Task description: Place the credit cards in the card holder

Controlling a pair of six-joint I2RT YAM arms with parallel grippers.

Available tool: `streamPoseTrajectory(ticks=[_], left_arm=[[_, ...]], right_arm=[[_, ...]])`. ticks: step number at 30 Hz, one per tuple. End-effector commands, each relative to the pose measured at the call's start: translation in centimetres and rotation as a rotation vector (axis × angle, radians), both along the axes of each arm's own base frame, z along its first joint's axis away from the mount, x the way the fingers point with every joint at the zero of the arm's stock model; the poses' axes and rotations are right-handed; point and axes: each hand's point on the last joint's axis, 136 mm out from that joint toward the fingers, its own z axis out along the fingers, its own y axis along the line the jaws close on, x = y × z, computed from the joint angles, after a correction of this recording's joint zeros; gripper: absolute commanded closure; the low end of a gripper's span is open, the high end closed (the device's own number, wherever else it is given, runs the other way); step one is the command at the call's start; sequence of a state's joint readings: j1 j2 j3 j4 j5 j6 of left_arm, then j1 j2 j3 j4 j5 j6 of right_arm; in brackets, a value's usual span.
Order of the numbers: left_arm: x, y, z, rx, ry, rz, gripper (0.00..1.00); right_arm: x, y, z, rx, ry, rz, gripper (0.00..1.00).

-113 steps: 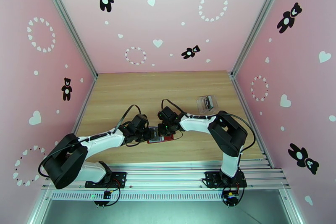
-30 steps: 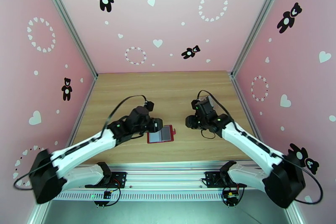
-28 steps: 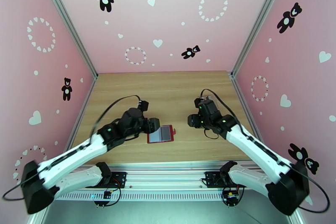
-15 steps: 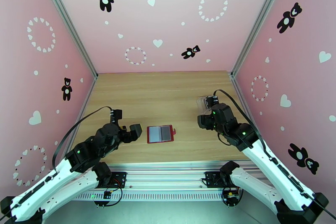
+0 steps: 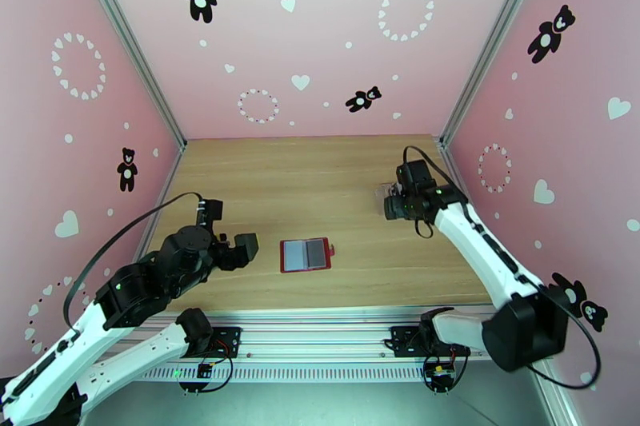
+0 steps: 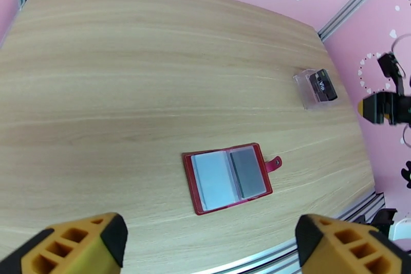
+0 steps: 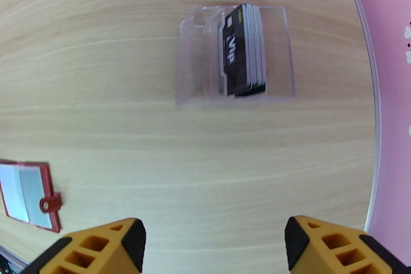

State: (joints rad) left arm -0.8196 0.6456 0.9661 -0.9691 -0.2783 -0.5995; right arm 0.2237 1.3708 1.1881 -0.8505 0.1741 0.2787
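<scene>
Evidently the left end effector (image 6: 210, 244) gaped empty, facing the open holder (image 6: 228, 177); the right end effector (image 7: 213, 244) likewise above cards (image 7: 244, 49), seemingly boxed.

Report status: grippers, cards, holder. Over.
Left gripper open, empty. Right gripper open, near credit cards in clear case. Card holder lies open, nothing blocking.

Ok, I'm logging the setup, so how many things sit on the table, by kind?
card holder: 1
clear case: 1
card stack: 1 (inside the case; the cards are too tightly packed to count)
Total: 3
</scene>
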Motion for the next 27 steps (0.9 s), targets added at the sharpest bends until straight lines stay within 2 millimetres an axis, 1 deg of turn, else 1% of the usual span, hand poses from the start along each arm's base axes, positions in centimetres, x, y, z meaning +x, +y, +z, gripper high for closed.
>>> streamPoseTrajectory(ticks=[1, 4, 7, 11, 14, 17, 19, 27], left_arm=[[-0.7, 1.3, -1.9, 0.107, 0.039, -0.009, 0.08], [-1.1, 0.8, -1.9, 0.070, 0.033, -0.037, 0.09], [-1.1, 1.3, -1.7, 0.067, 0.019, -0.018, 0.09], [-1.1, 1.4, -1.7, 0.063, 0.017, -0.013, 0.09], [-1.1, 1.5, -1.8, 0.068, 0.021, -0.009, 0.10], [-1.0, 1.7, -1.8, 0.071, 0.019, 0.002, 0.10], [-1.0, 1.9, -1.8, 0.073, 0.016, 0.014, 0.11], [-0.9, 1.7, -2.0, 0.078, 0.025, 0.010, 0.11]], right_arm=[[2.5, -0.9, -0.1, -0.016, 0.060, 0.006, 0.25], [4.6, -1.7, -1.5, -0.006, 0.136, -0.013, 0.30], [6.3, -2.1, -2.9, 0.015, 0.176, -0.022, 0.32], [7.7, -2.7, -4.6, 0.004, 0.229, -0.038, 0.34], [8.8, -2.6, -5.6, 0.006, 0.250, -0.033, 0.35], [9.2, -2.5, -6.7, 0.005, 0.284, -0.028, 0.38], [9.4, -2.9, -7.2, -0.017, 0.293, -0.036, 0.38], [9.9, -3.3, -8.7, -0.044, 0.322, -0.046, 0.41]])
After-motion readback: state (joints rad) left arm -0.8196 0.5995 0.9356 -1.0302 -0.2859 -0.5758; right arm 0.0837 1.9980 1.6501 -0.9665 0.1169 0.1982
